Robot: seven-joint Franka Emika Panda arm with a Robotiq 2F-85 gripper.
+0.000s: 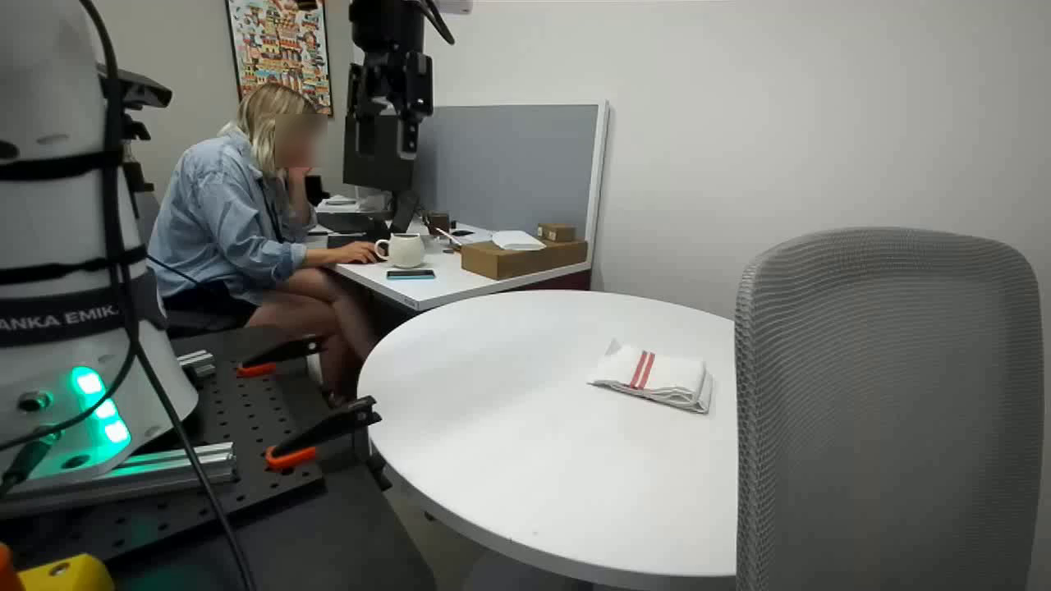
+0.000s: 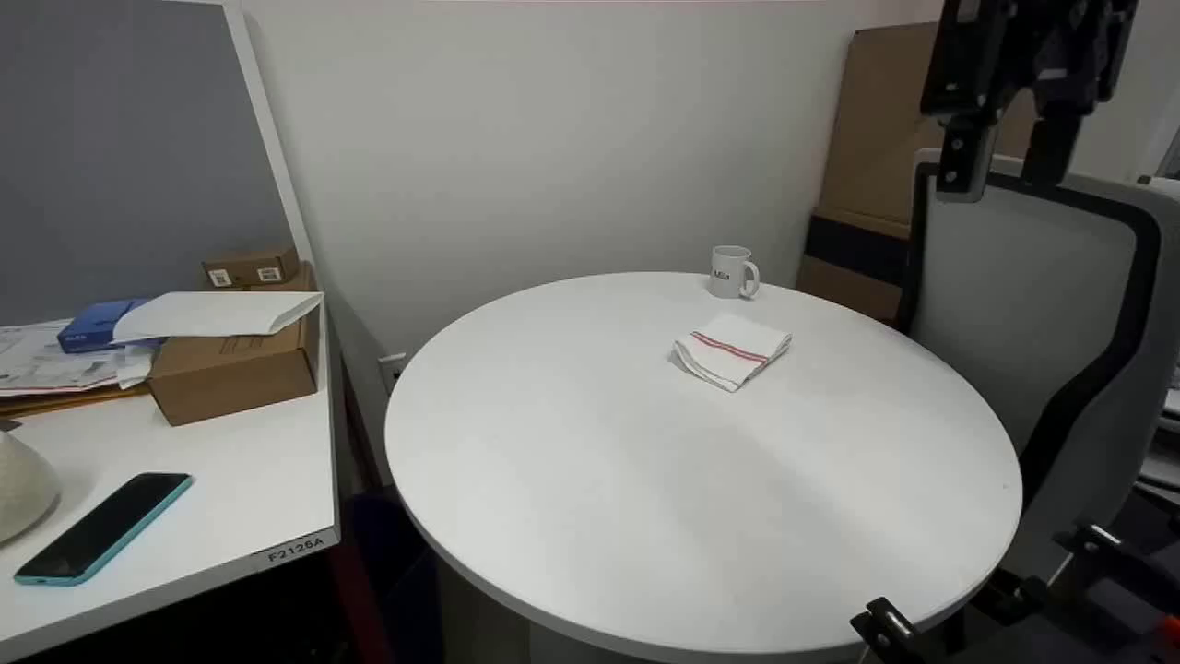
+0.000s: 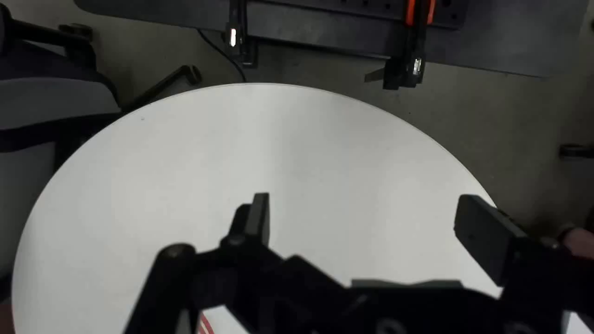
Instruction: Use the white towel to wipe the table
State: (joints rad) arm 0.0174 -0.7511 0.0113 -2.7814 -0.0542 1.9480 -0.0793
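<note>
– towel (image 2: 737, 342) first, then wiping; which step are we on?

– reaching for it, i'd judge; the grasp is not yet made. it lies folded on the table (image 2: 590, 480), well below the hand (image 2: 1005, 186) and out past it, on the side away from the robot's base (image 1: 53, 365).

– and the next move?

– carry the hand outward until its fingers (image 3: 260, 219) are over the towel, then lower slowly. it looks thin, so i'd go for an edge where the layers stack, and keep the tips from pressing hard into the table.

– anything to watch for?

– a mug (image 2: 725, 278) stands near the towel, even farther out from the hand; wiping strokes should leave it room.

– how is the hand sitting?

– high over the table, fingers pointing more or less straight down in both exterior views. the elbow is out of sight, so i can't tell its bend.

– holding anything?

– no: the fingers are spread wide, and bare table shows through the gap in the wrist view. of the towel, only a striped scrap peeks out there, beside the hand's dark body.
</note>
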